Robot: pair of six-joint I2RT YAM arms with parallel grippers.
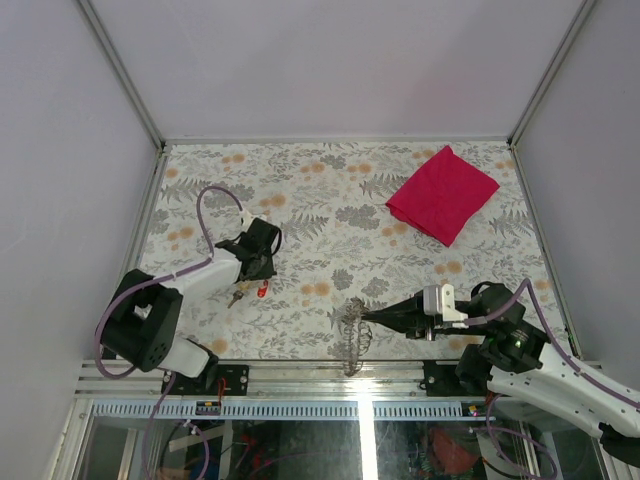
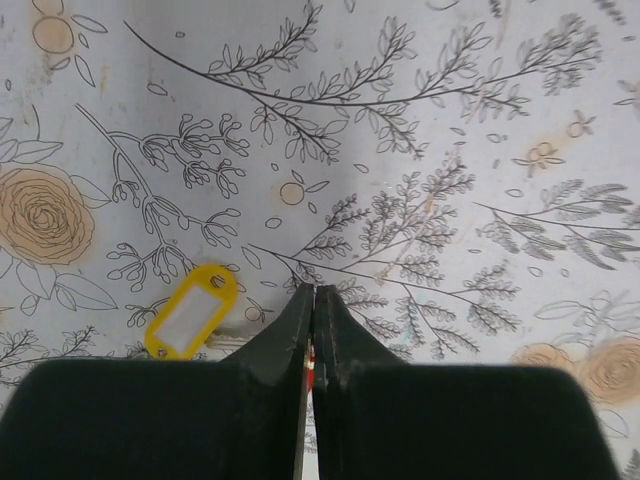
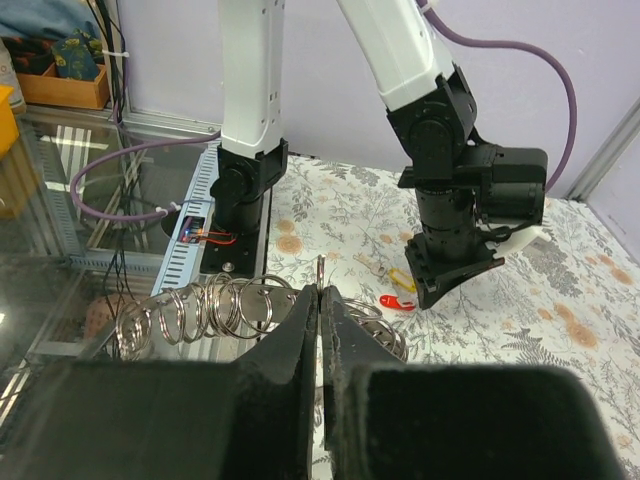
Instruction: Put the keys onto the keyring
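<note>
One red key (image 3: 395,302), one yellow tag (image 2: 190,310) beside left gripper (image 2: 313,300), pressed together; right gripper (image 3: 320,295) pinches one ring coil (image 3: 215,310)

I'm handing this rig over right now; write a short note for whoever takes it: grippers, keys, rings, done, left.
Left gripper: shut; a red sliver shows between its jaws, grip unconfirmed.
Right gripper: shut on the coiled chain of silver metal rings.
Red-headed metal key sits at the left gripper's tip, yellow plastic tag beside it, apart from the rings.
Done: rings held. Left: thread the keys on; none is on yet.
</note>
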